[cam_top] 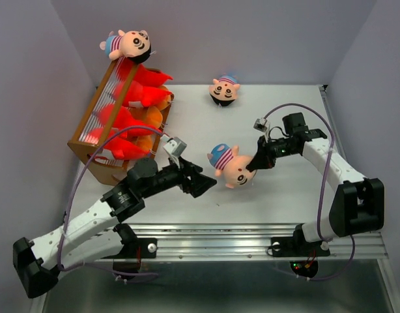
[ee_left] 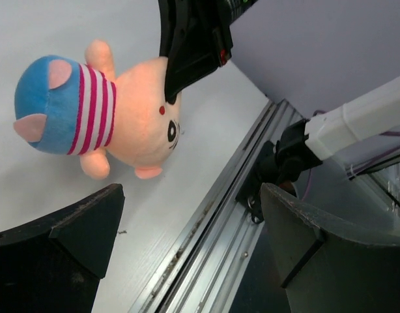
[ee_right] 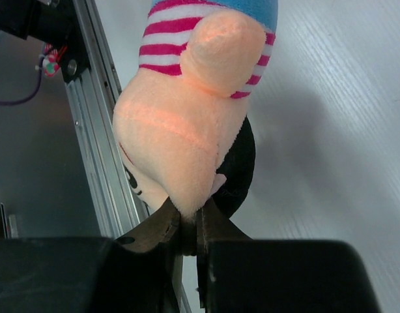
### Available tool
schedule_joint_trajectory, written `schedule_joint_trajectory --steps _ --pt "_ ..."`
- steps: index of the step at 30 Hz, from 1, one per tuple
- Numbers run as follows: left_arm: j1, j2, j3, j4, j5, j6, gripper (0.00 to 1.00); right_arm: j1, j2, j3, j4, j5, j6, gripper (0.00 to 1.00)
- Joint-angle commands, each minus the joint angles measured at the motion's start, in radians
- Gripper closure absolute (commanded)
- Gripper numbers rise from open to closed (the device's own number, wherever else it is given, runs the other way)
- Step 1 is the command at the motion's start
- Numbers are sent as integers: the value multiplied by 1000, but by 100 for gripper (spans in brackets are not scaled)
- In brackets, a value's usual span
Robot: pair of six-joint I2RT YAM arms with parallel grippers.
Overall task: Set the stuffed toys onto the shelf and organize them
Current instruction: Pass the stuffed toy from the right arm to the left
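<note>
Right gripper (cam_top: 253, 167) pinches the doll head (cam_top: 231, 168) (striped shirt (cam_top: 219, 155)); left gripper (cam_top: 209, 184) gapes.

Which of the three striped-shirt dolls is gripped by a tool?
The middle doll, pinched by the right tool; the shelf-top doll and the far doll lie untouched.

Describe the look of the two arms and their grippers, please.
The left arm and right arm have white links with black joints. The left gripper and right gripper have black fingers. A thin purple cable loops along each arm.
</note>
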Motion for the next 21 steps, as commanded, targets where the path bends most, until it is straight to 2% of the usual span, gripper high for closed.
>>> schedule_joint_trajectory --steps 1,8,12,21 --pt "-123 82 75 50 -171 72 4 -17 -8 73 -174 13 -163 99" --pt "-251 236 103 96 -278 133 4 -26 18 119 -285 31 -228 100" --pt "-281 251 74 135 -335 179 4 -26 35 115 -312 36 -242 99" --pt "-305 230 -31 231 -366 256 4 -35 62 118 -343 7 -240 99"
